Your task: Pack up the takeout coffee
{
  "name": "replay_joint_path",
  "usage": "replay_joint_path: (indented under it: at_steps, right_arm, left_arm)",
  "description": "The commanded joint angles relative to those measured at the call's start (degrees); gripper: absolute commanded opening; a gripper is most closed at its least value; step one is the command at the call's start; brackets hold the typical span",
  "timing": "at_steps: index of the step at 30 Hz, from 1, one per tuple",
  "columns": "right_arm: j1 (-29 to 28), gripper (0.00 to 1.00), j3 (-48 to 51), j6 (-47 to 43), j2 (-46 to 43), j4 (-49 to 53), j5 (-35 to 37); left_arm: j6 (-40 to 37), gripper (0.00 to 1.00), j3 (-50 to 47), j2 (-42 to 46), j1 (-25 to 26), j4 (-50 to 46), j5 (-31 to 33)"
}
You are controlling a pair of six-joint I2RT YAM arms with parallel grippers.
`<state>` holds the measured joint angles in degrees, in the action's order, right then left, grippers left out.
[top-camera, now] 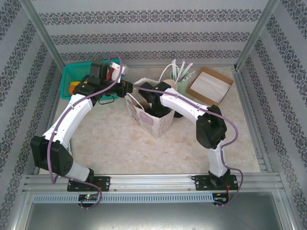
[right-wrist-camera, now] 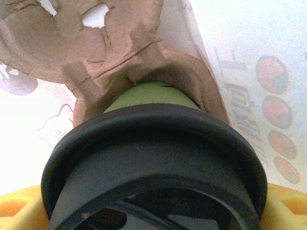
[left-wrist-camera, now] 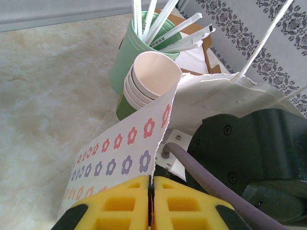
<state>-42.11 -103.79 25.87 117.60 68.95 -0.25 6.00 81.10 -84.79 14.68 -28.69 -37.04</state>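
From above the light is bright and even; shadows on the pale surface (top-camera: 110, 136) are soft and faint. At my right wrist the black lid (right-wrist-camera: 153, 148) of the takeout coffee (right-wrist-camera: 148, 96) is close and slightly blurred, and the paper bag (right-wrist-camera: 235, 38) behind it glows, washed out.

No writing can be read.
Faint grey marks show through the bag (right-wrist-camera: 238, 91) wall in the right wrist view, one stroke perhaps a "1", the others too blurred to read. Small dark print on a straw wrapper (left-wrist-camera: 160, 44) in the left wrist view is too tiny to read.
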Motion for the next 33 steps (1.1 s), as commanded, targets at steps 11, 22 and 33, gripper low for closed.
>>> replay_joint_path:
  at_steps: [11,22,33]
  right_arm:
    - [0.72,0.8,-1.55,-0.52,1.81,7.19,-3.22]
    - [0.71,0.88,-6.75,0.24,-1.04,9.47,-2.63]
    - [0.63,0.98,-12.87,-2.43,-2.06,13.39,-2.52]
  left_arm:
    - [-2.57,0.11,0.19,0.58,1.76,-0.21,1.44]
    - [-3.02,0.11,0.4,0.21,1.85,-0.67,1.87]
    - [-3.45,0.12,0.22,-0.2,1.85,-1.05,4.77]
